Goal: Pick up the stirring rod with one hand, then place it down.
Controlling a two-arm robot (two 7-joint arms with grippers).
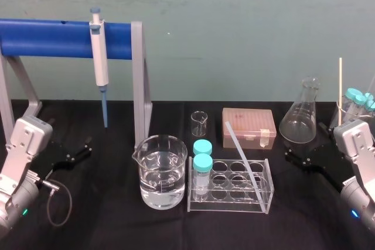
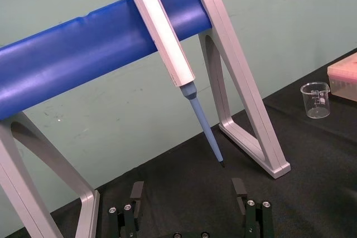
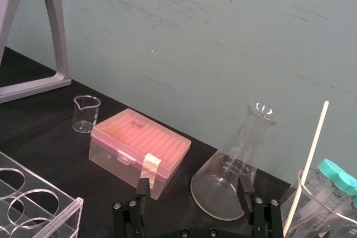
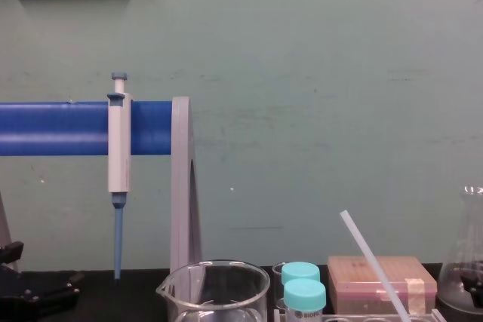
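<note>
The stirring rod stands tilted in the clear test-tube rack. Its lower end sits in a hole on the rack's right side and its upper end slants up and back over the rack's far edge; no gripper touches it. From the chest camera the rod rises at a slant in front of the pink tip box.

Two teal-capped tubes occupy the rack's left holes. A large beaker of water stands just beside the rack on its left. Behind the rack are a small empty beaker and the pink box, with a conical flask farther to the rack's right. A blue-and-white pipette hangs from a blue bar well to the rack's left and behind it.

The left gripper rests low over the black table, well left of the rack, its fingers spread wide. The right gripper sits right of the rack, fingers likewise wide apart and holding nothing.
</note>
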